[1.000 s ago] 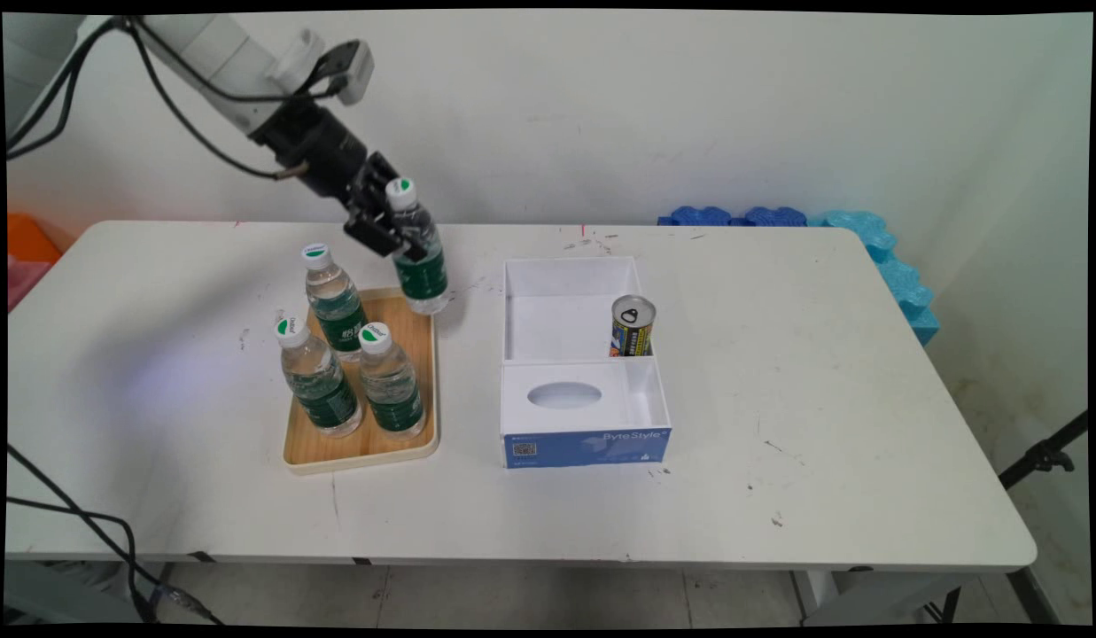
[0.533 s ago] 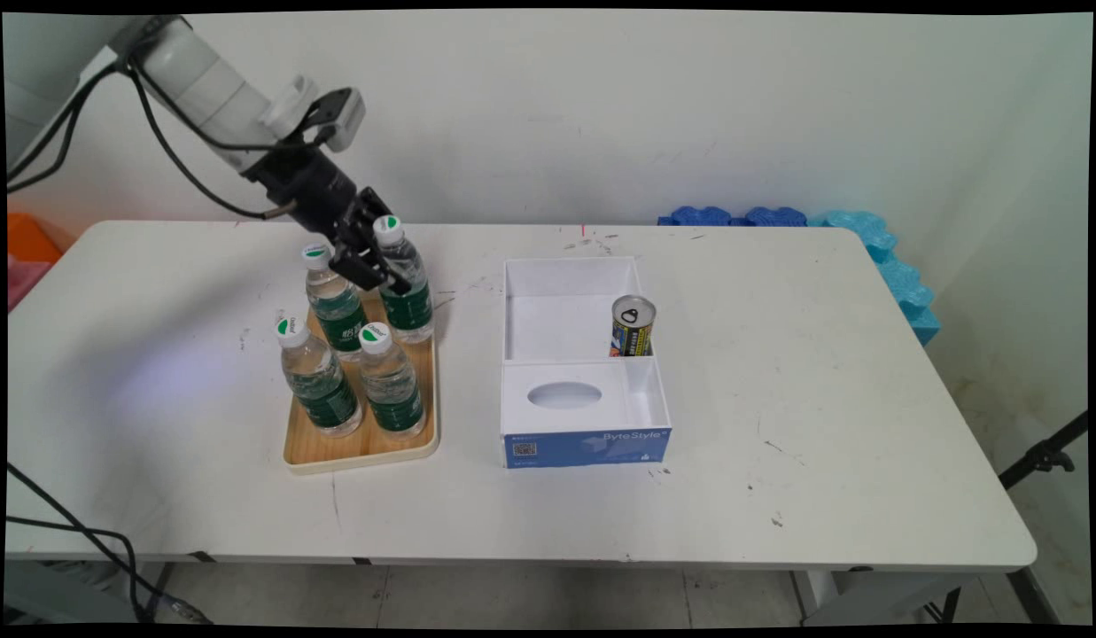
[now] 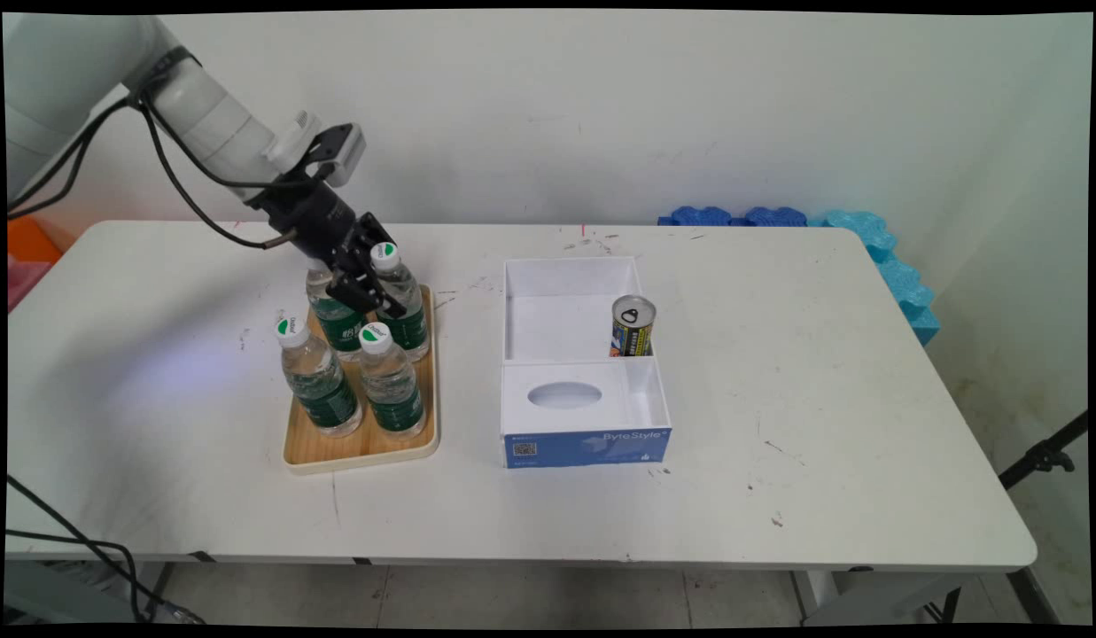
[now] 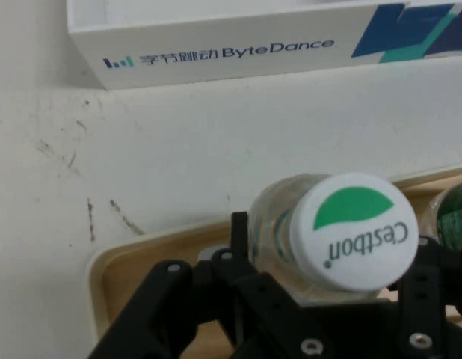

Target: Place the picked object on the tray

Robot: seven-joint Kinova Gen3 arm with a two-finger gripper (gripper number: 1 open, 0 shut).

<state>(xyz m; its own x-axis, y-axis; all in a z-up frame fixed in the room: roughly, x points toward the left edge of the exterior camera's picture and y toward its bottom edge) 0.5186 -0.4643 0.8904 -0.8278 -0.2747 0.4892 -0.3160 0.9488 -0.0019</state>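
Observation:
My black gripper [image 3: 373, 292] is shut on a water bottle [image 3: 399, 299] with a green label and a white-and-green cap, held by its neck and shoulder. The bottle stands at the far right corner of the wooden tray [image 3: 361, 450]; whether its base touches the tray I cannot tell. In the hand view the gripper [image 4: 332, 273] clasps the bottle [image 4: 287, 232] just under the cap [image 4: 353, 230], above the tray's corner [image 4: 122, 273]. Three more bottles stand on the tray: one behind the gripper [image 3: 330, 306], one at the front left [image 3: 315, 377], one at the front right [image 3: 390, 381].
A white open box [image 3: 583, 350] with a blue front stands right of the tray, with a can [image 3: 633, 326] in its far compartment. The box's side [image 4: 216, 41] shows in the hand view. Blue foam pieces [image 3: 875, 244] lie at the table's far right.
The gripper has come down and to the left with the bottle, from above the tray's far right edge onto the tray's far right corner.

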